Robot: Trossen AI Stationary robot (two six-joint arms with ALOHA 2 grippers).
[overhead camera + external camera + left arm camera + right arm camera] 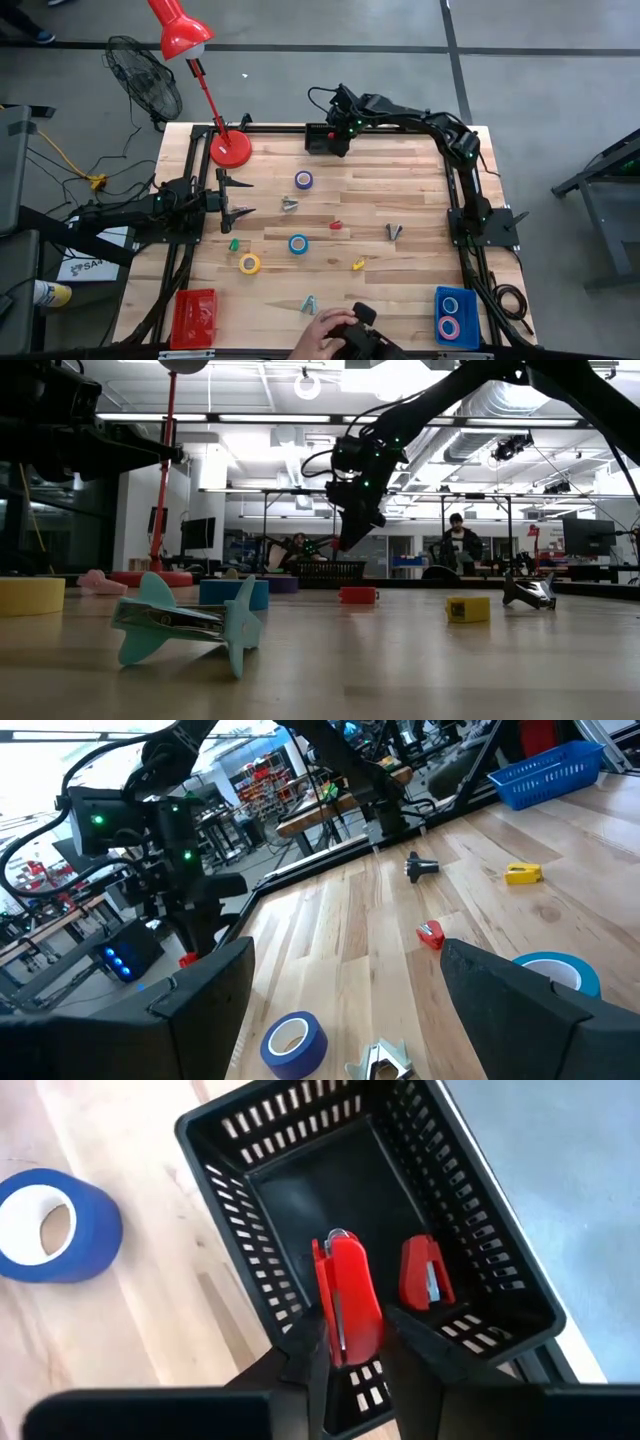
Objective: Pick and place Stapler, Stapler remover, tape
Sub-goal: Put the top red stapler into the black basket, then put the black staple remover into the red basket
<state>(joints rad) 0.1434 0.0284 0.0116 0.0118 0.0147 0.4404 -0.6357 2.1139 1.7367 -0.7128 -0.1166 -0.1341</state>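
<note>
Right gripper (352,1342) up at the far edge of the table (400,200), hanging over a black basket (480,1260), fingers pinching a red stapler (350,1305) by its sides, nose pointing down into the basket. Second red stapler (423,1272) already lying on the basket floor just beside it. Looks like a light pinch, not a hard clamp.

Left gripper (235,196) parked over the table's left side, fingers spread wide, nothing between them.

Tape all over the place: dark blue roll (304,179) near the basket, light blue roll (298,243) mid-table, yellow roll (249,263) closer to the front left. Blue bin (457,318) at the front right corner with a blue roll and a pink roll inside. Red bin (194,313) at the front left.

Small red stapler (336,225) and small yellow stapler (358,265) out on the wood, plus a teal staple remover (185,622) near the front edge and a couple more removers scattered around.

A person's hand (325,330) at the front edge, on some dark device. Red desk lamp (205,60) at the back left corner.
</note>
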